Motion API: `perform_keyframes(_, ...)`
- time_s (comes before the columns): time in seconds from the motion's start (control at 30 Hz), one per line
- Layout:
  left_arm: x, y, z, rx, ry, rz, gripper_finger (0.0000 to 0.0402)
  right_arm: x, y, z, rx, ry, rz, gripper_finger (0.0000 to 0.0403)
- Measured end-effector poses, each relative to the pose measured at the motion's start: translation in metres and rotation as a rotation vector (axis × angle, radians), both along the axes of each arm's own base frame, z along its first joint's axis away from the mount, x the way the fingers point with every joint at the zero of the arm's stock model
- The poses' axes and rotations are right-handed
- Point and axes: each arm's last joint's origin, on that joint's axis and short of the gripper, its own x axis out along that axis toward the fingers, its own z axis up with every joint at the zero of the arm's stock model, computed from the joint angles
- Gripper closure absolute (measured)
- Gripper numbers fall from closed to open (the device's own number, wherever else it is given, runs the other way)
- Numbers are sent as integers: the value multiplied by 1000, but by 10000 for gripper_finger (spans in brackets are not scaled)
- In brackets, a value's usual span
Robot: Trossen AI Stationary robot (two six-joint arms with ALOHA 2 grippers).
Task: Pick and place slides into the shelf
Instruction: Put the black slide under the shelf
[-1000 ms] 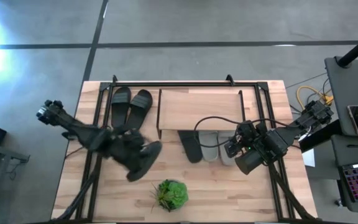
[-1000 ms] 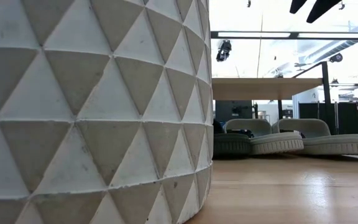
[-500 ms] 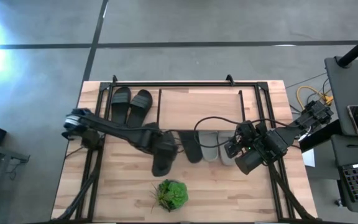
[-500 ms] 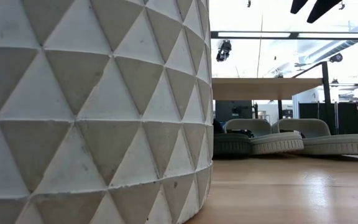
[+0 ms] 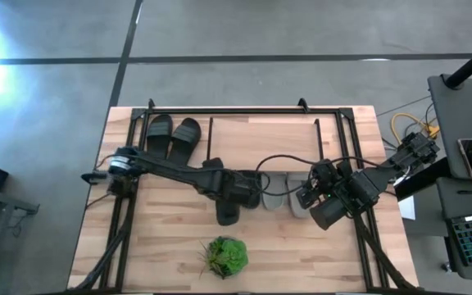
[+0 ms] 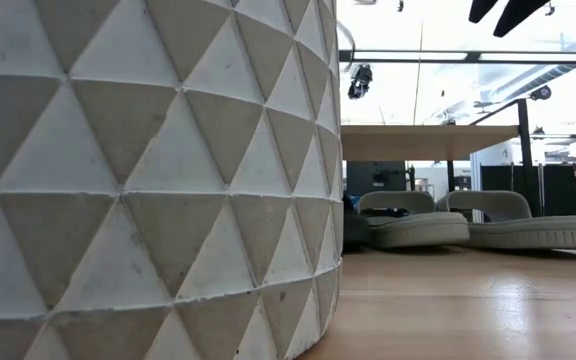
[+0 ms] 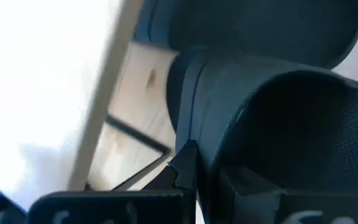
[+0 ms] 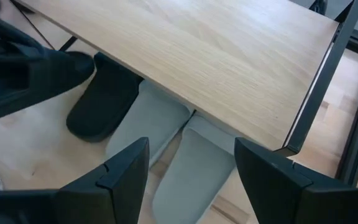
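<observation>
Under the shelf (image 5: pixel 265 139), near its front edge: grey slides (image 5: pixel 274 192) side by side, black slide (image 5: pixel 229 209) beside them, its mate clenched in left end effector (image 5: pixel 238 190). Right end effector (image 5: pixel 303 195) released, hovering nearby. Another black pair (image 5: pixel 171 134) at worktop (image 5: pixel 162 254) far-left corner.

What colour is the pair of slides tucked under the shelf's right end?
Pale grey, both slides. Clearest in the right wrist view, lying side by side under the shelf plank.
</observation>
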Motion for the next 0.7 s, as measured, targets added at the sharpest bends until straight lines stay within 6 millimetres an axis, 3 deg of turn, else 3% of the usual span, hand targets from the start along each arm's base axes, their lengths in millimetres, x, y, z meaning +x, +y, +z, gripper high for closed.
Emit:
perform_keyframes(0.13, 0, 1, -16, 18, 98, 2, 402, 0, 0, 0, -3, 4, 4, 174)
perform_keyframes(0.47, 0, 0, -12, 196, 62, -25, 402, 0, 0, 0, -18, 20, 29, 174)
perform_keyframes(0.7, -4, 5, -32, 231, 83, -14, 402, 0, 0, 0, -23, 22, 35, 175)
